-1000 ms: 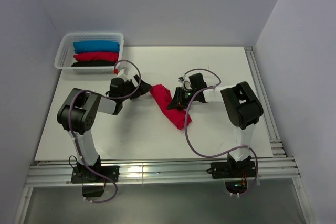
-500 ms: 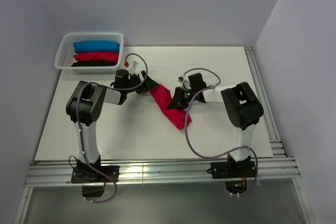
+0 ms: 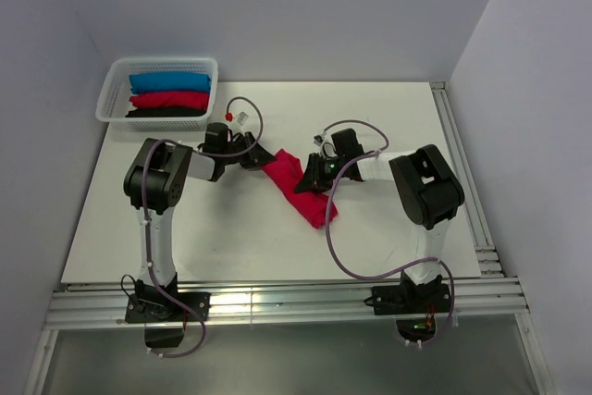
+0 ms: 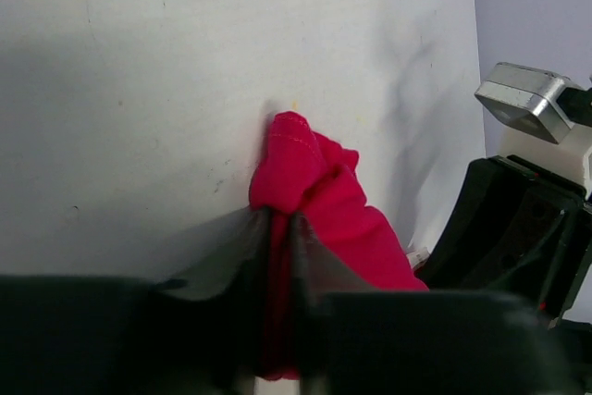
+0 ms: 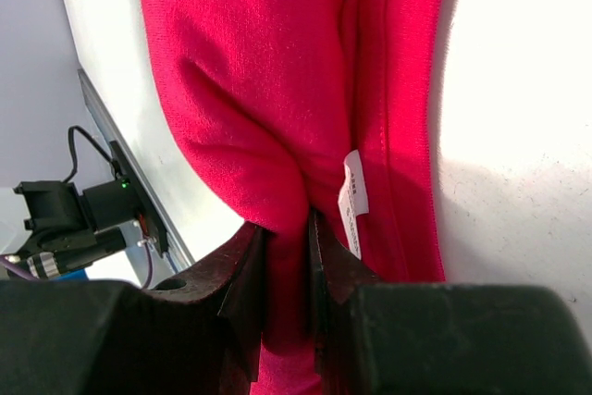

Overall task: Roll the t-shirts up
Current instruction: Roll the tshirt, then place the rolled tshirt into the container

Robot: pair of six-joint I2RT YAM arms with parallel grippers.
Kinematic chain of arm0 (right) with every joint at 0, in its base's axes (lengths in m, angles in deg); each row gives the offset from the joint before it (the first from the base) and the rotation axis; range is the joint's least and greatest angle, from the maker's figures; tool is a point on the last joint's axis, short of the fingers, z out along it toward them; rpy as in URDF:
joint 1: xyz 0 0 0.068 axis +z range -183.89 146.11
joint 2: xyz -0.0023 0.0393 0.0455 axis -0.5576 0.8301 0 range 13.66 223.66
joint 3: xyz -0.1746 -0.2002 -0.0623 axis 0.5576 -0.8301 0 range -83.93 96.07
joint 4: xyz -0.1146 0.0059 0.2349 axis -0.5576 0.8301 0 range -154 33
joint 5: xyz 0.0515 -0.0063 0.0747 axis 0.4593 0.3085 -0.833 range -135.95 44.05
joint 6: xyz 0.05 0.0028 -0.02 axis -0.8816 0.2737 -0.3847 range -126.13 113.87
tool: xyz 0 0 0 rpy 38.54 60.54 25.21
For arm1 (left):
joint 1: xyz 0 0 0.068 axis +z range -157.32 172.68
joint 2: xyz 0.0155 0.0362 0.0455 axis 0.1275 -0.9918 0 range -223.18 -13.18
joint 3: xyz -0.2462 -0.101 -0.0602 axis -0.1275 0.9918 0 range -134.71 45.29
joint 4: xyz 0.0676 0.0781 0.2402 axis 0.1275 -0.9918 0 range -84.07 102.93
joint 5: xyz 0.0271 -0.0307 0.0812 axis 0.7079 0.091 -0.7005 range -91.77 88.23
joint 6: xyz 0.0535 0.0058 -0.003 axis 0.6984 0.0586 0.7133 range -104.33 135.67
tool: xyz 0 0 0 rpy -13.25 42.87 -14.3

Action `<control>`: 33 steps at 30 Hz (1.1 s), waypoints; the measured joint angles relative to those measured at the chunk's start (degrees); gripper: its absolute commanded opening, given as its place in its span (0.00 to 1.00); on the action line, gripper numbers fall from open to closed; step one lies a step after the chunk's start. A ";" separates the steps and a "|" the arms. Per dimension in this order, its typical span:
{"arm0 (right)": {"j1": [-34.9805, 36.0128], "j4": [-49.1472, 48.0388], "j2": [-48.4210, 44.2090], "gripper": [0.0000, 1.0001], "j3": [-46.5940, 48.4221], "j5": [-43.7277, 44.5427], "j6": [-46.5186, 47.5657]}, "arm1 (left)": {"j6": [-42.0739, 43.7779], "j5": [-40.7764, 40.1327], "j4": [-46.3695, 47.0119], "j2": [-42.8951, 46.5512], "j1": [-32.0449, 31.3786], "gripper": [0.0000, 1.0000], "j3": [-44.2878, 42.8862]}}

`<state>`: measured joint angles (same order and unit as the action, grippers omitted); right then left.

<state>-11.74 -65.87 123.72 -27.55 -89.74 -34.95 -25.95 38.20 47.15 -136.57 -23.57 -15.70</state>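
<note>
Table (image 3: 388,228) white; basket (image 3: 109,90) far left holds blue, red, black bundles (image 3: 168,99); crimson t-shirt (image 3: 301,193) bunched mid-table; left gripper (image 4: 279,228) pinched narrowly on its left end; right gripper (image 5: 289,238) clamped on a fold beside white label (image 5: 352,199).

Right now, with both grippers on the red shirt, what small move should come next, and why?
Probably open the right gripper and let go while the left keeps its pinch. The left gripper pinches a fold at one end of the red shirt, the right gripper pinches cloth beside the white label, and the shirt lies bunched in a strip on the table, too rumpled to roll neatly.
</note>
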 measured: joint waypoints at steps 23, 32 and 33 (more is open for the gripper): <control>0.11 2.78 -8.17 0.81 -4.42 6.78 2.93 | 0.17 -12.92 6.05 15.56 -1.09 0.00 20.87; -3.26 4.61 -31.39 1.00 -16.09 15.10 -0.83 | 0.39 -14.27 4.79 15.85 -1.27 0.00 20.74; -4.35 5.16 -33.64 1.00 -16.52 15.58 -1.38 | 0.37 -14.49 4.50 15.96 -1.33 0.00 20.72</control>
<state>-16.09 -60.71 90.08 -44.08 -74.16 -36.33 -25.58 23.70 51.65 -120.62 -24.91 5.02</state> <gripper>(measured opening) 0.996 0.045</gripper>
